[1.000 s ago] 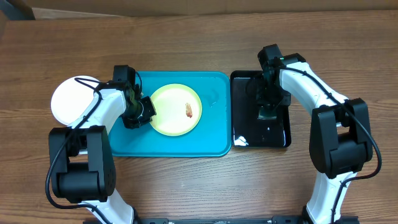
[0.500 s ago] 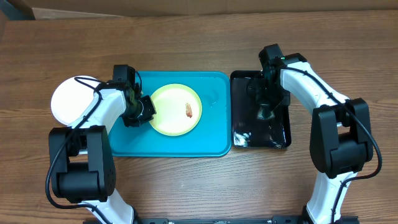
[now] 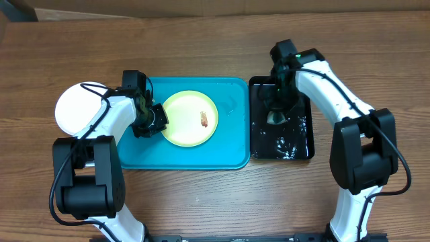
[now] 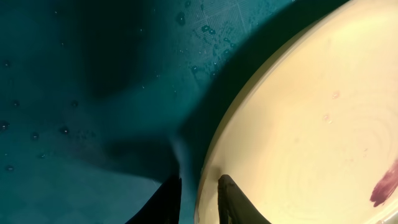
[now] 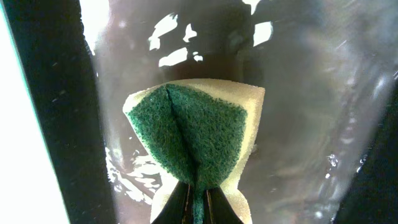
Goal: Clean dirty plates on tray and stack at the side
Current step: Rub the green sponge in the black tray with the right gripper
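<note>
A pale yellow-green plate with a reddish smear lies on the turquoise tray. My left gripper is part open at the plate's left rim; in the left wrist view the fingers straddle the rim. A white plate lies on the table left of the tray. The light blue plate is not in view. My right gripper is shut on a green and yellow sponge, held over the black tray.
The black tray holds water that glints. A cardboard box edge shows at the far left corner. Wooden table surrounds both trays.
My right gripper has lifted the sponge and moved it toward the far left part of the black tray. The water there has rippled. The left arm has not moved.
</note>
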`<state>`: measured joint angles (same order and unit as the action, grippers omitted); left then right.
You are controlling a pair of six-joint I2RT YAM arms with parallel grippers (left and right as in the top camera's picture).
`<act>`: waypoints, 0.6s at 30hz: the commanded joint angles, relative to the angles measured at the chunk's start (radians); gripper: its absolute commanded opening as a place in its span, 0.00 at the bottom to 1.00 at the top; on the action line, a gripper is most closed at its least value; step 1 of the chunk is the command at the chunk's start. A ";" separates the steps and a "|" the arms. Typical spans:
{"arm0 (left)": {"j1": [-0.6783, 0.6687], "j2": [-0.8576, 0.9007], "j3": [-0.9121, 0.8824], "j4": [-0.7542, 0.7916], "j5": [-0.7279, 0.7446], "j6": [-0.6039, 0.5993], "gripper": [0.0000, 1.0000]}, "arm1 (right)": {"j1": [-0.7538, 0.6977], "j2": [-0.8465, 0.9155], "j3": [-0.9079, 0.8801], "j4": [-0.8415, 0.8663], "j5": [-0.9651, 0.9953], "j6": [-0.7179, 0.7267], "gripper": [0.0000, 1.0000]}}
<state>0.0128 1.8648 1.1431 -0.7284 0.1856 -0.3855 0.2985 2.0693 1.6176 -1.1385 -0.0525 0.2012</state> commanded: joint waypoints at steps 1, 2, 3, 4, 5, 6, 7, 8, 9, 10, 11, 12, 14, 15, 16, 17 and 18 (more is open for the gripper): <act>-0.002 -0.019 -0.010 0.000 -0.010 0.023 0.22 | 0.022 -0.014 0.018 0.006 0.025 -0.010 0.04; -0.003 -0.019 -0.010 0.000 -0.010 0.023 0.22 | 0.024 -0.014 0.014 0.008 0.025 -0.006 0.04; -0.003 -0.019 -0.010 0.000 -0.010 0.023 0.22 | 0.032 -0.014 0.003 0.018 0.025 -0.006 0.04; -0.007 -0.019 -0.010 0.000 -0.010 0.023 0.21 | 0.039 -0.014 -0.013 0.031 0.025 -0.006 0.04; -0.009 -0.019 -0.010 0.000 -0.010 0.023 0.18 | 0.042 -0.014 -0.023 0.038 0.025 -0.006 0.04; -0.012 -0.019 -0.010 0.000 -0.010 0.023 0.15 | 0.043 -0.014 -0.031 0.043 0.025 -0.006 0.04; -0.015 -0.019 -0.010 0.000 -0.010 0.023 0.14 | 0.044 -0.014 -0.045 0.055 0.026 -0.002 0.04; -0.018 -0.019 -0.010 0.000 -0.010 0.023 0.13 | 0.044 -0.014 -0.058 0.068 0.025 0.007 0.04; -0.020 -0.019 -0.010 0.000 -0.010 0.023 0.13 | 0.043 -0.014 -0.073 0.084 0.025 0.009 0.04; -0.022 -0.019 -0.010 0.000 -0.010 0.023 0.13 | 0.043 -0.014 -0.084 0.098 0.025 0.009 0.04; -0.023 -0.019 -0.010 0.000 -0.010 0.023 0.13 | 0.043 -0.014 -0.093 0.111 0.025 0.009 0.04; -0.024 -0.019 -0.010 0.001 -0.011 0.023 0.13 | 0.043 -0.014 -0.093 0.114 0.025 0.012 0.04; -0.024 -0.019 -0.010 0.004 -0.010 0.023 0.13 | 0.043 -0.016 -0.084 0.113 0.025 0.012 0.04; -0.024 -0.019 -0.009 0.005 -0.010 0.023 0.10 | 0.043 -0.019 -0.071 0.105 0.025 0.012 0.04; -0.024 -0.019 -0.009 0.007 -0.010 0.023 0.08 | 0.042 -0.024 -0.053 0.092 0.026 0.011 0.04; -0.022 -0.019 -0.009 0.008 -0.010 0.023 0.07 | 0.042 -0.029 -0.035 0.078 0.026 0.011 0.04; -0.021 -0.019 -0.009 0.008 -0.010 0.023 0.07 | 0.043 -0.036 -0.014 0.059 0.026 0.011 0.04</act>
<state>-0.0051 1.8648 1.1431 -0.7238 0.1822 -0.3824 0.3363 2.0693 1.5394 -1.0615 -0.0368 0.2089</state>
